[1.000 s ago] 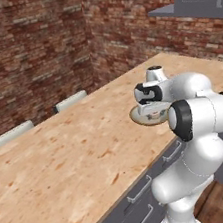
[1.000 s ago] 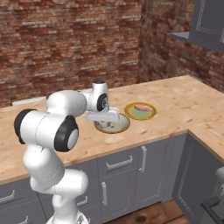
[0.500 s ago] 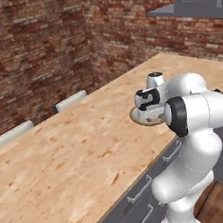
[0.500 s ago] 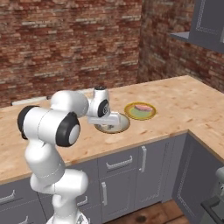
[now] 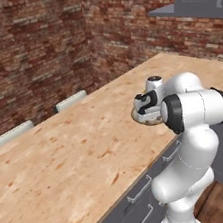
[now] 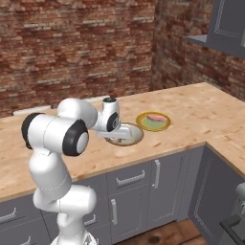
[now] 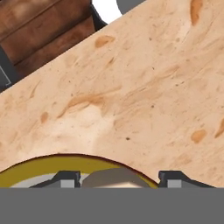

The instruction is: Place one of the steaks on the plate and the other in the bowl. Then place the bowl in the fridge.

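My gripper [image 6: 115,136] hangs low over the tan-brown bowl [image 6: 133,139] near the counter's front edge. In the hand view my gripper [image 7: 118,180] has the paler pinkish-brown steak [image 7: 116,176] spanning the gap between its two finger tips [image 7: 65,179], just above the bowl's rim [image 7: 26,175]. The left base view shows the gripper [image 5: 148,111] over the bowl [image 5: 137,115], partly behind my arm. The other steak [image 6: 156,117] lies on the yellow-green plate [image 6: 142,125], just right of the bowl. The fridge is out of view.
The wooden counter [image 6: 201,110] bends into an L at the right, with grey drawers [image 6: 129,179] below its front. Brick walls stand behind it, and a grey wall cabinet [image 6: 225,28] hangs at the upper right. Two white chair backs [image 5: 69,100] show past the far edge.
The arm's elbow and wrist have shifted slightly while the hand stays over the bowl. The jaws keep the same width.
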Controlling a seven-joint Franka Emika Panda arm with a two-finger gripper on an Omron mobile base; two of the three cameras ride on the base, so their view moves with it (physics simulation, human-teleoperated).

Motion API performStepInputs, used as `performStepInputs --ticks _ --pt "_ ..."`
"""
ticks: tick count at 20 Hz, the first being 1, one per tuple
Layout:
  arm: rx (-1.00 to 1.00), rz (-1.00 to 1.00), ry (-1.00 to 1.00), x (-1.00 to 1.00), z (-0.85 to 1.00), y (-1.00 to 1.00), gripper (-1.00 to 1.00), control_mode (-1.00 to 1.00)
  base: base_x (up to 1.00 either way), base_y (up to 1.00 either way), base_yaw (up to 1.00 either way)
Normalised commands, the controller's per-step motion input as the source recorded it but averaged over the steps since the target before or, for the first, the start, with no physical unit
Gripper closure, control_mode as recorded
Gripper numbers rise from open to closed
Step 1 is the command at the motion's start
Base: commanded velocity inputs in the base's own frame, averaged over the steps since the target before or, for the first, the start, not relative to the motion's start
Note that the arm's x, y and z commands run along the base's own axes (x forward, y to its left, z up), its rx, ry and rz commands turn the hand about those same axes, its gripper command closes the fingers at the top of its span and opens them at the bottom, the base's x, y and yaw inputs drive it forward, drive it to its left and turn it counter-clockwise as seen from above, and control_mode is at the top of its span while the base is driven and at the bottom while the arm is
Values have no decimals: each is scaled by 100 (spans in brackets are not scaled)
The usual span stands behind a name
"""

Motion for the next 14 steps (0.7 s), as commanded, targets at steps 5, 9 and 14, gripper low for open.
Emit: performStepInputs --ticks 5,9,14 --pt "4 0 0 13 1 -1 100 -100 0 0 0" --pt "9 0 0 2 21 -22 100 -100 0 0 0" --pt "5 0 0 15 11 -20 100 -100 0 0 0"
